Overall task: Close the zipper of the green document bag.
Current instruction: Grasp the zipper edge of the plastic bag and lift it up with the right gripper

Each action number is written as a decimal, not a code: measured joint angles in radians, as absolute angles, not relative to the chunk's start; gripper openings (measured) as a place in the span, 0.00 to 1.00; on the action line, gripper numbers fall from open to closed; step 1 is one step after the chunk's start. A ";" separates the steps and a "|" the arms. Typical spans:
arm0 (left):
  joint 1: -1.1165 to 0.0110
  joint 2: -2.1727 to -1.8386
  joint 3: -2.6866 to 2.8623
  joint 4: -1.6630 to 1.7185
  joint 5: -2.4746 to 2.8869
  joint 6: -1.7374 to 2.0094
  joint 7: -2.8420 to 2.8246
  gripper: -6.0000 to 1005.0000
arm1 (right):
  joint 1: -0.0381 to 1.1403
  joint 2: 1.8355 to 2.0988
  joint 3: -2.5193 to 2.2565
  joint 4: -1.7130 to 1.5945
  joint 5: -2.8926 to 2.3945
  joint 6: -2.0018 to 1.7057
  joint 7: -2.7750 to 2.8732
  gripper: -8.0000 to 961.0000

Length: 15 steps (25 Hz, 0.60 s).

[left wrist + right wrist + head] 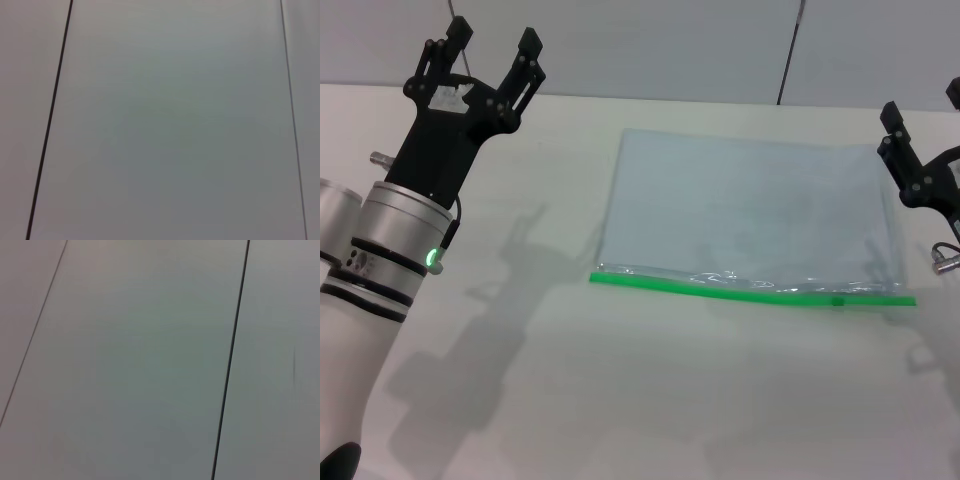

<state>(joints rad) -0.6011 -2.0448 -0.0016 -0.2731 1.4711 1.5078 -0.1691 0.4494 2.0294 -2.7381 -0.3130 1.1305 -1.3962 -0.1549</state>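
Zipper (750, 291): nearest task feature to me; a thin bright green strip along the bag's near long edge, running across the bench (620, 400) from left to right.
Slider (838, 300): I read a small darker spot toward the right end of the strip as the slider. I judge the strip to its left is not yet closed; the film just behind it is puckered there.
Green document bag (750, 205): flat on the bench, right of centre, translucent pale plastic, far edge toward the wall.
Handling, bag: I judge it light, thin, floppy and slick. It will likely slide or buckle if the slider is pulled without 1 gripper pinning it.
Handling, slider: small and low. I judge it needs a fine pinch from above, then a pull along the strip.
Hold point 1: the slider itself.
Hold point 2: the strip's right end or the corner by it, pressed down.
Right gripper (905, 150): raised at the right edge of the head view, beside the bag's far right corner, touching nothing. The fingers are open.
Left gripper (490, 60): raised well left of the bag; fingers spread wide, holding nothing.
Wrist views: both show only blank panelled surface.
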 joint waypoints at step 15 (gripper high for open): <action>-0.603 -2.045 -0.001 -0.272 1.471 1.508 -0.169 0.83 | 0.455 2.028 -2.738 -0.316 1.131 -1.350 -0.150 0.71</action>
<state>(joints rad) -0.6029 -2.0448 -0.0014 -0.2716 1.4707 1.5079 -0.1687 0.4548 2.0282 -2.7376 -0.3160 1.1312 -1.3496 -0.1502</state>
